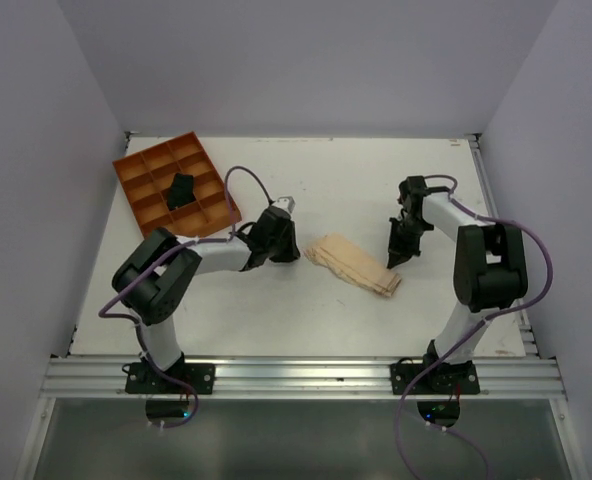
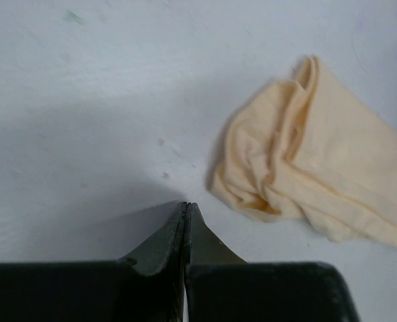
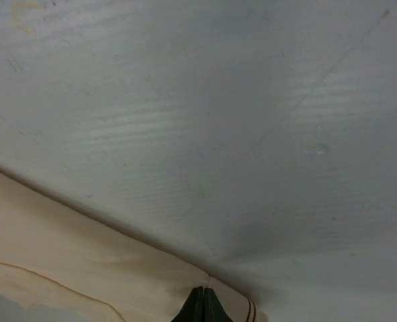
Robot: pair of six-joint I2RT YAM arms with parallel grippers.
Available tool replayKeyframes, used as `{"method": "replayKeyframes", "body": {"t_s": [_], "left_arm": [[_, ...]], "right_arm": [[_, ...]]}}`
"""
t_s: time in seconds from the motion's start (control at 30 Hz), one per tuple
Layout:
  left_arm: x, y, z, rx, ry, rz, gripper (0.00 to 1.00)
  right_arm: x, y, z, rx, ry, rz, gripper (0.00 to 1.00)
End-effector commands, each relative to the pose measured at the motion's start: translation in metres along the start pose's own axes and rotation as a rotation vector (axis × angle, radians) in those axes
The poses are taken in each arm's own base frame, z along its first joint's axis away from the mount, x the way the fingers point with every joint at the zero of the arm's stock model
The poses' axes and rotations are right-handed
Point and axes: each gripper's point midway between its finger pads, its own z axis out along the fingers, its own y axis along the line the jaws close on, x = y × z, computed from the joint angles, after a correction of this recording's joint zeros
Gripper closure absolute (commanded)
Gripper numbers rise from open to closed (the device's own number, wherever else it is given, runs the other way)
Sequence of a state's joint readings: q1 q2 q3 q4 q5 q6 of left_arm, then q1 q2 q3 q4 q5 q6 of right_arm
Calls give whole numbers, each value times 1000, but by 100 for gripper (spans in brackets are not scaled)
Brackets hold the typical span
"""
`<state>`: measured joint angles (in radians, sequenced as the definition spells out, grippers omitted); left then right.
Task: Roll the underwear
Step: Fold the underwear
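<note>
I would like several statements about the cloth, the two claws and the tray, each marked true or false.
1. The underwear lies on the table between the two arms. True.
2. The left claw is wide open. False: its fingers are pressed together and it holds nothing; the underwear lies apart from it.
3. A black bundle sits in one compartment of the orange tray. True.
4. The right claw hovers over the orange tray. False: it is shut, with its tip at the edge of the underwear, far from the tray.
</note>
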<state>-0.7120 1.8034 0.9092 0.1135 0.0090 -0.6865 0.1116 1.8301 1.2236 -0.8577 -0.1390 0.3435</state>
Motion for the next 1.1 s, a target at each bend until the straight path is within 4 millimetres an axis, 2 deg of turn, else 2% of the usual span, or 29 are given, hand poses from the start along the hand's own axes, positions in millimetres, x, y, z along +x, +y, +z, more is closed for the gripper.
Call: {"method": "replayKeyframes", "body": {"t_s": [0.0,0.03,0.07,0.2,0.3,0.33,0.4,0.43,0.53,0.57,0.6,0.63,0.67,0.7,0.77,0.8,0.83,0.9,1.0,1.07], "left_arm": [[-54,22,-2,-59,-69,34,100],[-64,31,-8,-87,-83,21,100],[-73,30,-12,-83,-102,18,100],[-84,35,-44,-96,-124,-4,100],[-75,17,-63,59,-57,-59,100],[-64,8,-72,176,7,-66,100],[-57,1,-83,287,28,-45,100],[-59,-5,-93,335,21,-26,100],[-48,-10,-108,374,57,11,100],[-37,-8,-111,382,80,6,95],[-31,-10,-114,401,93,3,81],[-25,-15,-122,435,105,-1,72],[-6,-9,-123,431,142,-20,67],[8,-13,-125,447,169,-30,59],[17,-24,-131,488,149,-14,50],[46,-29,-131,499,207,-33,44],[47,-38,-132,527,183,-21,41],[66,-52,-130,549,197,-40,37],[77,-62,-127,558,190,-81,33],[77,-62,-121,545,171,-106,31]], "right_arm": [[9,-1,-13,14,-63,31,95],[17,-1,-14,8,-67,38,95],[23,3,-14,0,-67,53,95],[49,21,-11,-16,-63,47,95],[72,45,-5,-31,-62,37,95],[85,57,-2,-34,-56,5,95],[95,75,-2,-59,-70,36,95],[108,89,0,-76,-67,4,95],[125,112,-2,-105,-67,5,95],[129,115,-2,-107,-63,22,95],[130,119,-8,-125,-73,20,95],[133,118,-11,-121,-71,23,94],[133,118,-16,-133,-80,24,94],[134,115,-26,-137,-99,20,94],[134,112,-38,-140,-120,-20,91],[135,109,-44,-133,-122,-36,90],[135,110,-53,-153,-138,-55,88],[138,108,-60,-171,-147,-105,85],[143,106,-71,-199,-151,-165,84],[142,105,-79,-202,-165,-219,83]]}}
